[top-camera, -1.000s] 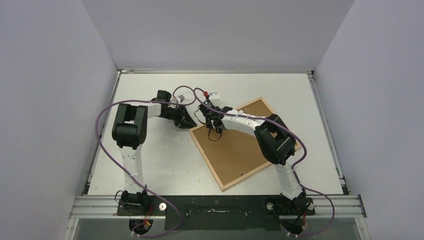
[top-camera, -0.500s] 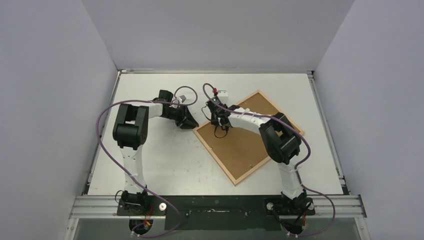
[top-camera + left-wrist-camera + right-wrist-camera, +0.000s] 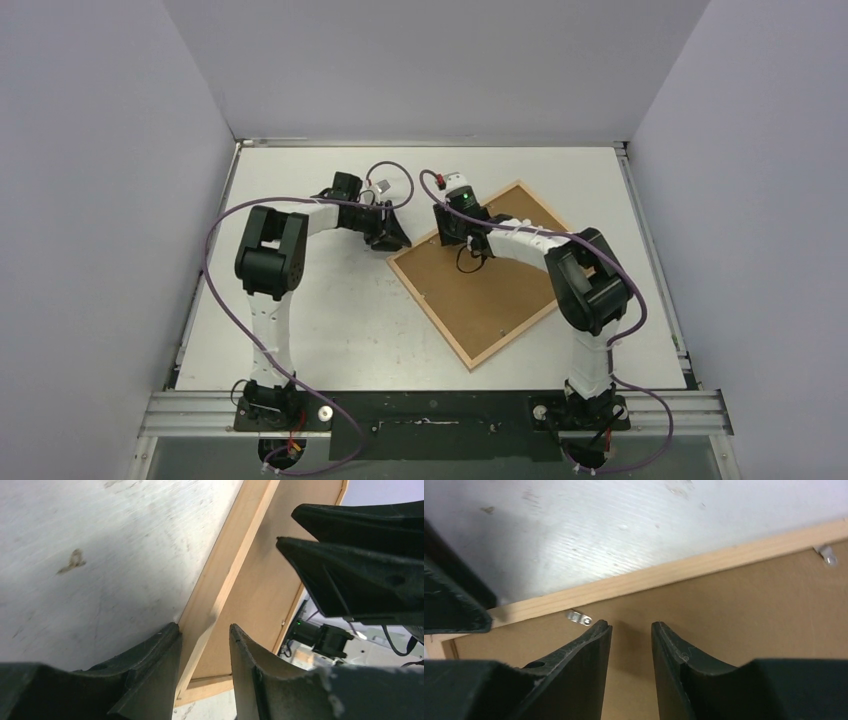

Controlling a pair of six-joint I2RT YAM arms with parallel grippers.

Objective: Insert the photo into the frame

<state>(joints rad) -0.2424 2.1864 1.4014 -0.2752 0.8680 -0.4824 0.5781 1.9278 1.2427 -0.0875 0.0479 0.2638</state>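
The light-wood frame (image 3: 429, 315) lies face down on the table, turned like a diamond, with the brown backing board (image 3: 505, 290) filling it. The photo is hidden. My left gripper (image 3: 398, 240) is at the frame's left corner. In the left wrist view it (image 3: 205, 630) stands open, its jaws either side of the wooden rail (image 3: 235, 555) without squeezing it. My right gripper (image 3: 457, 243) hangs over the backing close to the upper-left rail. In the right wrist view it (image 3: 630, 625) is open above the board (image 3: 749, 610), holding nothing.
Small metal clips (image 3: 579, 617) sit along the inside of the rail (image 3: 664, 575), another clip (image 3: 828, 555) further right. The two grippers are close together; the right one's fingers (image 3: 360, 575) show in the left wrist view. Grey walls enclose the white table (image 3: 330, 320).
The frame has slid to the right and turned a little. Both arms followed it right and away, and both grippers have opened from nearly shut.
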